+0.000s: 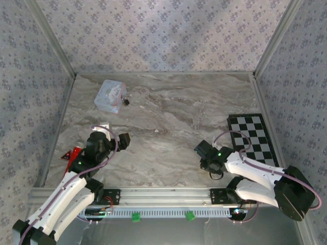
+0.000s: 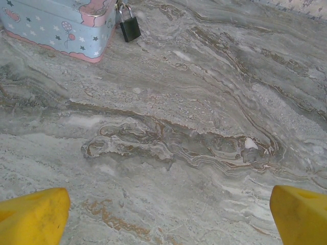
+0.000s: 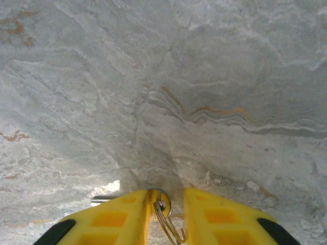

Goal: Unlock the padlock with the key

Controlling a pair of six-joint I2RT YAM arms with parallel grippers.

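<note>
A small dark padlock hangs on the latch of a pale blue tin box at the table's back left; in the top view the padlock sits at the right side of the box. My left gripper is open, well short of the box, its yellow fingertips wide apart over bare marble. My right gripper is down at the table, fingers a narrow gap apart. The brass key lies between them with its wire ring, head against the left finger, blade poking out leftward.
A black-and-white checkerboard lies at the right edge of the table. A red object and a white one sit beside the left arm. Patterned walls close in the table on three sides.
</note>
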